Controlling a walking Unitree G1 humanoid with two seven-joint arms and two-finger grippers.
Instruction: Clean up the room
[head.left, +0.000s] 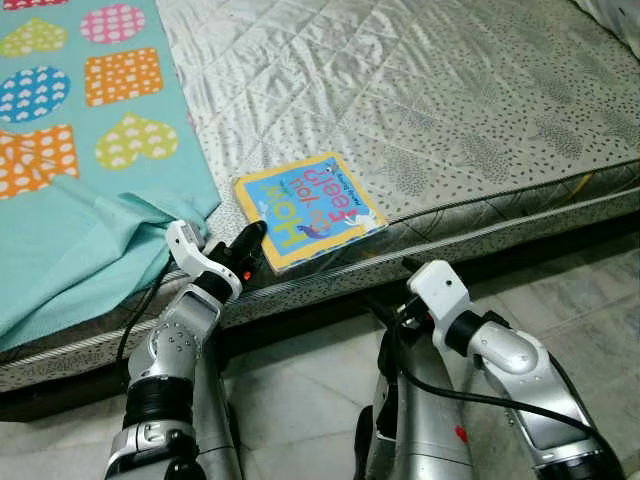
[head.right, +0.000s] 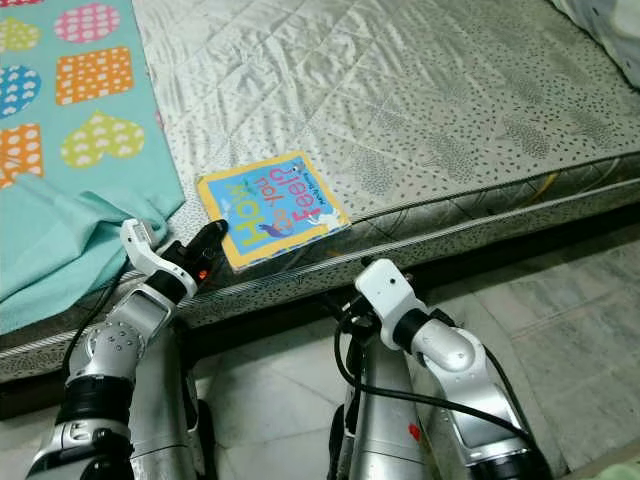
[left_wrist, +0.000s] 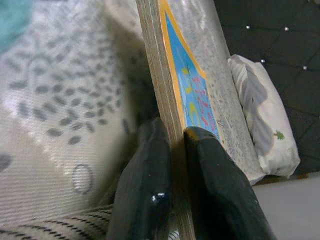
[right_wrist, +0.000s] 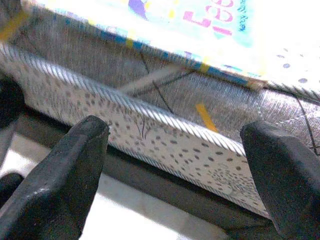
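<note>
- Your left tool sits centre-left of the frame, pinching the near-left corner of the book; wrist view shows both fingers clamped on the book's edge.
- Book lies with its left edge raised at the mattress front edge, centre frame, one corner slightly overhanging.
- Your right tool is spread wide, low centre-right, just below the mattress side, under the book, not touching it.
- Teal blanket with hearts and squares, upper left, near the book.
- Tiled floor along the bottom.
</note>
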